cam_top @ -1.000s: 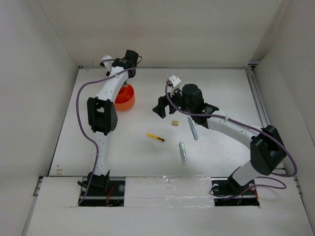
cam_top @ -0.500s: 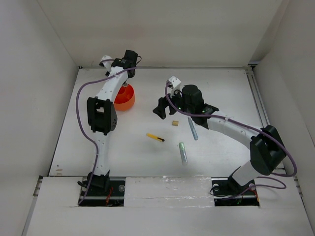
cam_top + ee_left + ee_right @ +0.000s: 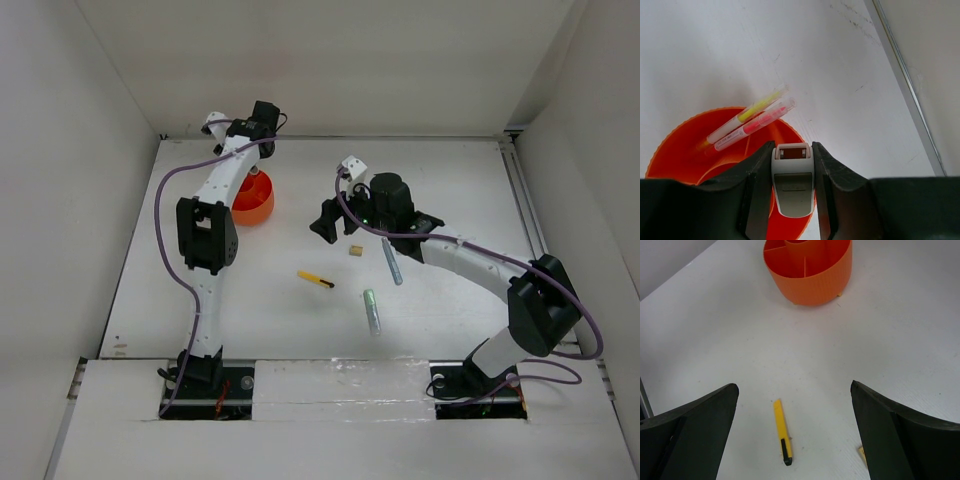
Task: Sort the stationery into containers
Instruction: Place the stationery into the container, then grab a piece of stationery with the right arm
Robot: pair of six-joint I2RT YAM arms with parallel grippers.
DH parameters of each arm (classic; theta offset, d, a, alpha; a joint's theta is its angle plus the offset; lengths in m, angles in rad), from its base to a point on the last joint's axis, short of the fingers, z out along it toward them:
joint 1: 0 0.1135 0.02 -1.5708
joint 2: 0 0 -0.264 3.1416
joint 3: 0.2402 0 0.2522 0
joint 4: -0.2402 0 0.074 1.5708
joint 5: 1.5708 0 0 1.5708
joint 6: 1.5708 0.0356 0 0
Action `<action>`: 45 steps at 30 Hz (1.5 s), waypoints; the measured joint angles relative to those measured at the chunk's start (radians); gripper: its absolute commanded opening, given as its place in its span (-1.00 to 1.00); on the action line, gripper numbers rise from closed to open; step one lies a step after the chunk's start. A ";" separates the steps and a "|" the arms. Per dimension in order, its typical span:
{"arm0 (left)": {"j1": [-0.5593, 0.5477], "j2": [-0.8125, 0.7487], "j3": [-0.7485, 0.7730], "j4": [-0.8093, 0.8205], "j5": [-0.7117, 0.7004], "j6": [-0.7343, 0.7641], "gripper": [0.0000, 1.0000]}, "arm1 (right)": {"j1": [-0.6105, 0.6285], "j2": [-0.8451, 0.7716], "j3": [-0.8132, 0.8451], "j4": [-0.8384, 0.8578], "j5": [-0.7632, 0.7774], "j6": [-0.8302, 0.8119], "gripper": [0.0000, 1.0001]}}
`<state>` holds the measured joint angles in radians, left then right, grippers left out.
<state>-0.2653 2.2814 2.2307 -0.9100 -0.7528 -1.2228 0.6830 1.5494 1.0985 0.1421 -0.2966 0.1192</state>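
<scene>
Sitting toward far-left corner of desk (image 3: 450, 180), orange cup (image 3: 685, 150) holds pink pen (image 3: 760, 121) and pale yellow pen (image 3: 747, 114), tips past rim, free desk beyond. My left gripper (image 3: 792, 145), above cup, clamps white eraser (image 3: 792, 187). My right gripper (image 3: 793, 386) gapes wide over yellow-black pen (image 3: 782, 431), mid-desk.

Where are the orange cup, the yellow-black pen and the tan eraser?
orange cup (image 3: 815, 280), right wrist view, on its ribbed outer wall.
yellow-black pen (image 3: 781, 431), right wrist view, on the yellow barrel.
tan eraser (image 3: 354, 251), top view, on its centre.
</scene>
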 measured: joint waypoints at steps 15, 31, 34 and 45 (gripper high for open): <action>0.007 0.000 -0.030 0.022 -0.012 0.010 -0.10 | 0.000 0.000 -0.002 0.001 -0.011 0.001 1.00; -0.003 -0.065 -0.090 0.160 -0.007 0.119 0.37 | 0.000 0.002 -0.002 0.001 0.000 -0.008 1.00; -0.006 -0.114 -0.098 0.195 -0.003 0.158 0.48 | 0.000 0.002 -0.002 0.000 0.028 -0.023 1.00; -0.006 -0.374 -0.236 0.346 0.114 0.416 1.00 | -0.001 0.042 0.021 -0.107 0.231 -0.082 1.00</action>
<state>-0.2714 1.9076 1.9945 -0.5636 -0.6384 -0.8066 0.6823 1.5913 1.1194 0.0353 -0.0658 0.0372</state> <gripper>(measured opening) 0.976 0.999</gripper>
